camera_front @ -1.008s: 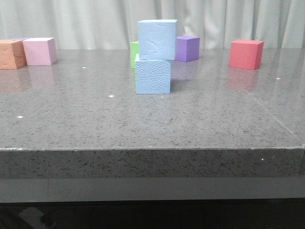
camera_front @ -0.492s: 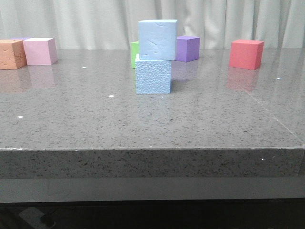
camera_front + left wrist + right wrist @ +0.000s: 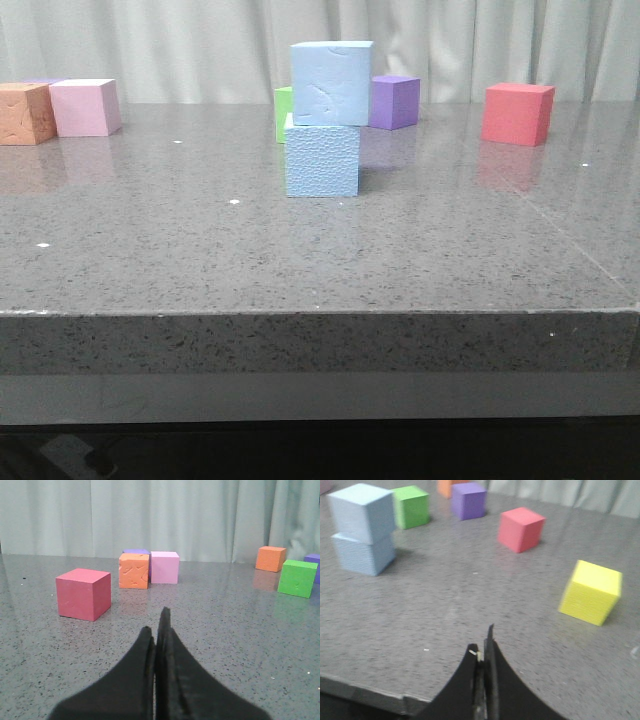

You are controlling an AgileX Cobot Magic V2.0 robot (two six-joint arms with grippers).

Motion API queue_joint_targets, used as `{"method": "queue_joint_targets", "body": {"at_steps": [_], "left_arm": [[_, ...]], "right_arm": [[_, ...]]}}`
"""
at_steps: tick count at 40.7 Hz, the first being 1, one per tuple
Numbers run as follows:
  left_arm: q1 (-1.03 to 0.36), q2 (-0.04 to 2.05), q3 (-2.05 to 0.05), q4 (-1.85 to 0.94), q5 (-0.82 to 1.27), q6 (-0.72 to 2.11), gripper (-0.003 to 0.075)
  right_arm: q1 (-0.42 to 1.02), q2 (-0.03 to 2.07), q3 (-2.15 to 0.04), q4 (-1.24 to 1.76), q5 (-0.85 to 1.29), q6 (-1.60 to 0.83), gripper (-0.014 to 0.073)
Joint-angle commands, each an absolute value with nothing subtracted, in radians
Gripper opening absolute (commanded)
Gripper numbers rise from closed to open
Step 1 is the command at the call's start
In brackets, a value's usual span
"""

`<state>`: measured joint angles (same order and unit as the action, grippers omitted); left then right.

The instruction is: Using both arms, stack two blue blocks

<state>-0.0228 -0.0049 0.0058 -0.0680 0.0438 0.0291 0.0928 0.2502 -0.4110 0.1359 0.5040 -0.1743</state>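
- Stacking looks done: upper blue block [image 3: 331, 83] sits on lower blue block [image 3: 321, 160], near the middle of the surface [image 3: 300, 260] in the front view, slightly offset toward 3 o'clock yet resting flat.
- Same stack shows in the right wrist view, well apart from the right gripper [image 3: 483, 655], up toward 10 o'clock of it.
- Right gripper: fingers pressed together, holding nothing, high over the near rim of the surface.
- Left gripper [image 3: 156, 630]: fingers likewise together and empty, aimed over bare stone; stack not in that view.
- Next move, judged from this: none on the blocks; at most keeping both arms clear so the stack stays unbumped.
- Neighbours of the stack: green cube [image 3: 282, 113] just behind at 11 o'clock, purple cube [image 3: 394, 101] behind at 1 o'clock, red cube [image 3: 517, 113] well off at 3 o'clock, pink cube [image 3: 85, 107] and orange cube [image 3: 25, 113] far off at 9 o'clock.
- Open room: broad bare stretch from the stack toward 6 o'clock down to the front edge; yellow cube [image 3: 591, 592] nearer the right gripper, at about 1 o'clock.
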Motion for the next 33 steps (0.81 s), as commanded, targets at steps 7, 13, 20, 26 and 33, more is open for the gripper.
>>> {"method": "queue_joint_targets", "body": {"at_steps": [7, 13, 20, 26, 33], "left_arm": [[-0.029, -0.022, 0.009, -0.077, -0.04, 0.03, -0.002], [-0.029, -0.022, 0.009, -0.077, -0.04, 0.03, -0.002], [-0.029, -0.022, 0.009, -0.077, -0.04, 0.03, -0.002], [-0.029, -0.022, 0.009, -0.077, -0.04, 0.03, -0.002], [-0.029, -0.022, 0.009, -0.077, -0.04, 0.03, -0.002]], "right_arm": [[-0.03, 0.003, -0.143, 0.131, 0.201, -0.184, -0.0119], [-0.035, -0.028, -0.006, 0.131, 0.062, -0.184, -0.0119], [-0.001, -0.029, 0.019, 0.131, 0.019, -0.184, -0.0119], [0.018, -0.028, 0.021, 0.131, 0.014, -0.184, -0.0119], [0.018, -0.028, 0.021, 0.131, 0.014, -0.184, -0.0119]]}}
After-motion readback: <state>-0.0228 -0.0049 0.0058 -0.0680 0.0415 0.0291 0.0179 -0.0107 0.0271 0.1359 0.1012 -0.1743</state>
